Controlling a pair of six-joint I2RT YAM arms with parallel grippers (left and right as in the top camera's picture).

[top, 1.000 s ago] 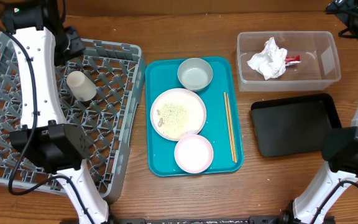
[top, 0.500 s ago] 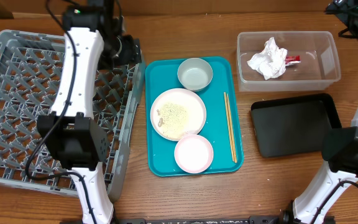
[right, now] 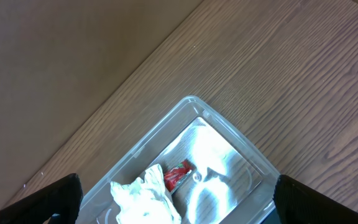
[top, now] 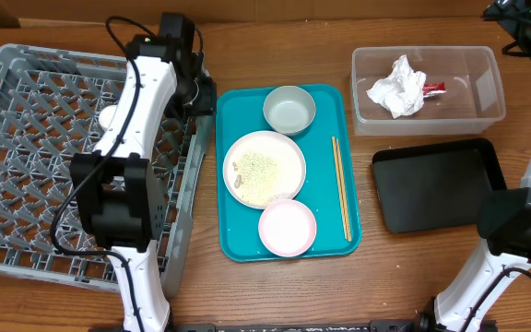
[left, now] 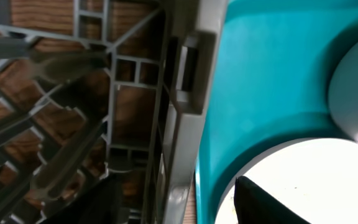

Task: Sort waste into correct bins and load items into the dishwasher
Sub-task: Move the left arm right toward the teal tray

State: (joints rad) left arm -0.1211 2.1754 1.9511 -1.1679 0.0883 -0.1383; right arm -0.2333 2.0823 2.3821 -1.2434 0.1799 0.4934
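A small white cup (top: 107, 117) lies in the grey dishwasher rack (top: 26, 184), half hidden by my left arm. My left gripper (top: 195, 90) (left: 176, 182) hangs open over the rack's right wall (left: 190, 118), and nothing is between its fingers. The teal tray (top: 238, 111) holds the grey-green bowl (top: 289, 109), the large white plate (top: 265, 168) with pale crumbs, the pinkish bowl (top: 287, 227) and the chopsticks (top: 341, 189). The crumpled napkin (right: 143, 196) and red wrapper (right: 178, 174) lie in the clear tub (top: 473, 92). Above that tub my right gripper (right: 176, 186) stands wide open.
The black tray (top: 439, 184) sits in front of the clear tub at the right. The rack's wall stands close against the teal tray's left edge (left: 229, 124). My right arm's base (top: 519, 226) rises at the table's front edge, to the right.
My left arm has swung right from the rack's left side to its right wall. The cup stays lying in the rack. The right arm has not moved.
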